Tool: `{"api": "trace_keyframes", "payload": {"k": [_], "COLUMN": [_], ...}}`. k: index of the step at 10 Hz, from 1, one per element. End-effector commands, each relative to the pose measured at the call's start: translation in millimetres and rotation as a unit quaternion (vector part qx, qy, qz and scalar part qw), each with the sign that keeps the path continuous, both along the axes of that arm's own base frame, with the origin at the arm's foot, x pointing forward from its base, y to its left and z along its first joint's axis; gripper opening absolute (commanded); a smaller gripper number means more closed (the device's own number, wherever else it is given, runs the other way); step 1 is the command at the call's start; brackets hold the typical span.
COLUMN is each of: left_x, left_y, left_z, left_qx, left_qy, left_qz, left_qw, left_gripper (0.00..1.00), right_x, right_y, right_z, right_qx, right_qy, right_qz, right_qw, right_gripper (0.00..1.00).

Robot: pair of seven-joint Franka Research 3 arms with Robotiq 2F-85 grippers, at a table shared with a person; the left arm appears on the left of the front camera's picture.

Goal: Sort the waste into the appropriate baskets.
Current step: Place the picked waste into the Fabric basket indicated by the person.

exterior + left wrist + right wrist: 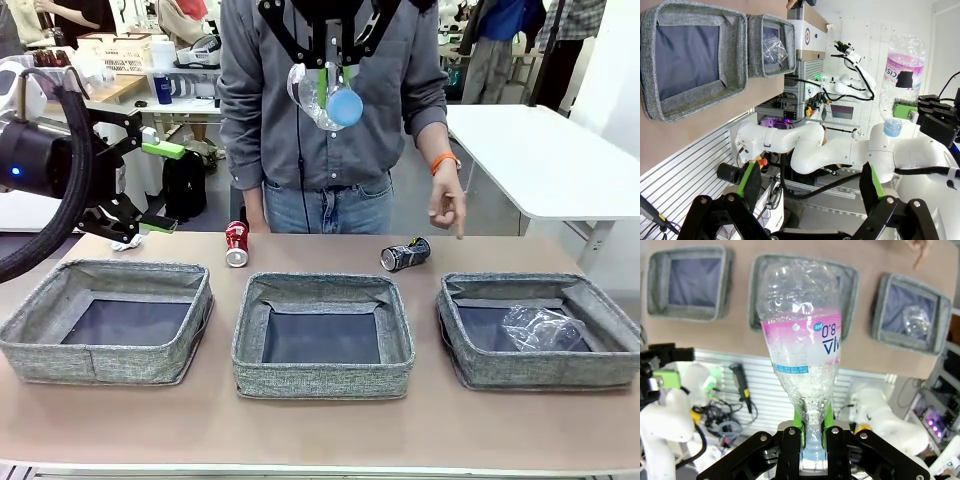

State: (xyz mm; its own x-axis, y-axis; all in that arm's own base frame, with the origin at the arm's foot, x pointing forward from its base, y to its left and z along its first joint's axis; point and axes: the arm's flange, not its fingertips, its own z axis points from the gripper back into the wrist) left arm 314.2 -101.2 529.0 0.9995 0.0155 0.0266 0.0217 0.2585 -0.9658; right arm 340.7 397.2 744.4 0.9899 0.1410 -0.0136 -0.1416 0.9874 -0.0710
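My right gripper [322, 82] hangs high above the table's near side, shut on the neck of a clear bottle with a pinkish label [802, 347], [318, 98], cap toward the gripper [812, 426]. My left gripper [172, 188] is open and holds nothing at the far left, well above and nearer than a small white paper wad [125, 242]. A red can [236, 243] and a black-and-silver can [405, 254] lie behind the three grey baskets: left [100, 360], middle [320, 375], right [530, 370]. A piece of crumpled clear plastic [540, 328] lies in the right basket.
A person stands at the far side, one hand [447, 205] pointing down near the black-and-silver can. A white table [540, 150] stands behind at the right. Bare tabletop [320, 430] runs in front of the baskets.
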Motion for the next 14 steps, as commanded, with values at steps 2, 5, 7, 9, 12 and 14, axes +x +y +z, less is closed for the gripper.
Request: {"api": "trace_keyframes", "payload": {"k": [2,5,7,9,12,14], "left_x": [-1.3,-1.3,-1.3,-1.3,-1.3,-1.3], "left_y": [-1.7,-1.7,-1.7,-1.7,-1.7,-1.7], "left_z": [3.5,3.5,3.5,3.5,3.5,3.5], "left_qx": [-0.008,-0.008,-0.008,-0.008,-0.008,-0.008], "left_qy": [0.004,0.004,0.004,0.004,0.004,0.004], "left_qz": [0.003,0.003,0.003,0.003,0.003,0.003], "left_qw": [1.000,1.000,1.000,1.000,1.000,1.000], "left_gripper": [1.00,1.00,1.00,1.00,1.00,1.00], "right_x": [-0.9,-0.9,0.0,22.4,46.5,50.7], "right_y": [-0.1,-0.1,0.0,-53.4,-160.7,-233.3], "right_z": [2.3,2.3,0.0,-35.2,-98.5,-141.9], "right_qx": [0.006,0.006,0.000,-0.003,-0.006,-0.022], "right_qy": [-0.005,-0.005,0.000,0.025,0.038,0.049], "right_qz": [0.006,0.006,0.000,0.004,0.017,0.034], "right_qw": [1.000,1.000,1.000,1.000,0.999,0.998], "right_gripper": [0.15,0.15,0.15,0.15,0.15,0.15]}}
